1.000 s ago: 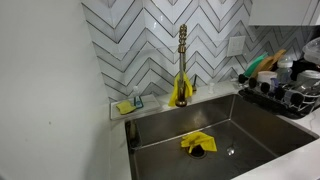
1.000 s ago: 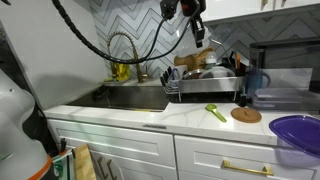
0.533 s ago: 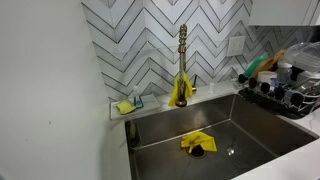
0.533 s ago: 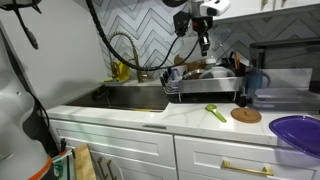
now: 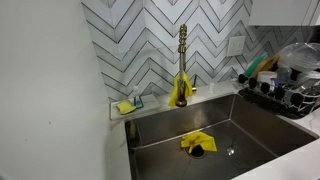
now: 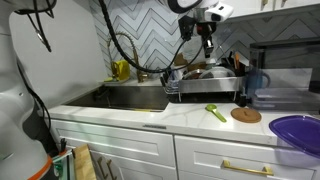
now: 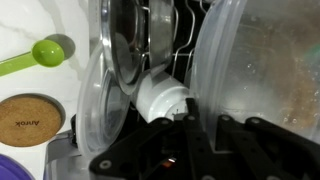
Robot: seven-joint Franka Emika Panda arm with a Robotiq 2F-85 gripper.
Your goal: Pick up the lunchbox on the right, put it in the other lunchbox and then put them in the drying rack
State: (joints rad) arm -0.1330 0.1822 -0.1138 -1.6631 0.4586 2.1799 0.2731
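Here I am, high over the back edge of the table [image 6: 190, 116], right above the drying rack [image 6: 205, 90]. My hand [image 6: 206, 48] points down at a slant. The clear lunchbox [image 7: 265, 70] fills the right side of the wrist view, tight against my fingers. In an exterior view the lunchbox [image 5: 298, 55] hangs in the air above the drying rack [image 5: 270, 100] with dishes under it. So I judge my hand [image 7: 190, 140] is closed narrow on its wall, though the fingertips are only a dark blur. Whether the second lunchbox sits nested inside, I can't make out through the cloudy plastic.

The step, as I read it, is the last one: get the load down into the rack. And the rack is crowded! Upright dishes [image 7: 130, 45] stand in a row directly below, and a white cup [image 7: 165, 100] is wedged right under my hand.

To do this well, I'd want an open slot, not the tops of those dishes. I'd keep the box tilted to match the way they lean, so it slides between them instead of knocking them. I'd go down slowly and straight, and feel for the wire before letting go. If I release too high, the light box could bounce out toward the sink [image 6: 135, 97].

The green spoon [image 6: 216, 112] and the cork coaster [image 6: 245, 115] lie out toward the front edge, well clear of me.
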